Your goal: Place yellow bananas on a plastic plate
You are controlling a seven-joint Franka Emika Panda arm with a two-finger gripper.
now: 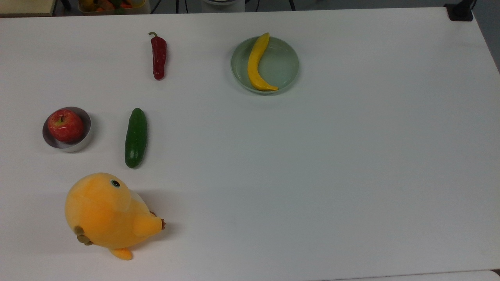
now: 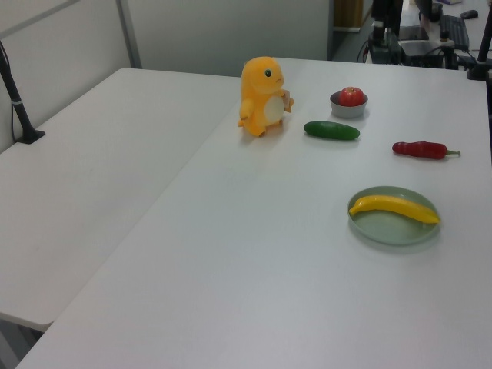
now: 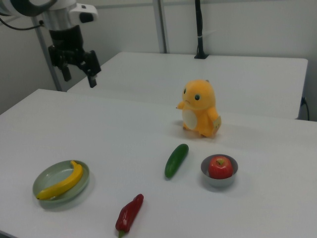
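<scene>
A curved yellow banana point(image 1: 256, 64) lies in the pale green plastic plate point(image 1: 282, 66) near the far edge of the table in the top view. Its stem end sticks out a little over the plate's rim. The left view has the banana point(image 2: 393, 207) lying across the plate point(image 2: 392, 231) at the right. In the right view the banana point(image 3: 62, 183) and plate point(image 3: 48, 178) sit at the lower left. High above and behind them hangs my gripper point(image 3: 79, 77), open and holding nothing, well clear of the table.
A red chili pepper point(image 1: 159, 56) lies to the top view's left of the plate. Further left are a dark green cucumber point(image 1: 136, 137), a red apple point(image 1: 65, 125) in a metal bowl point(image 1: 85, 141), and an orange plush chick point(image 1: 107, 212).
</scene>
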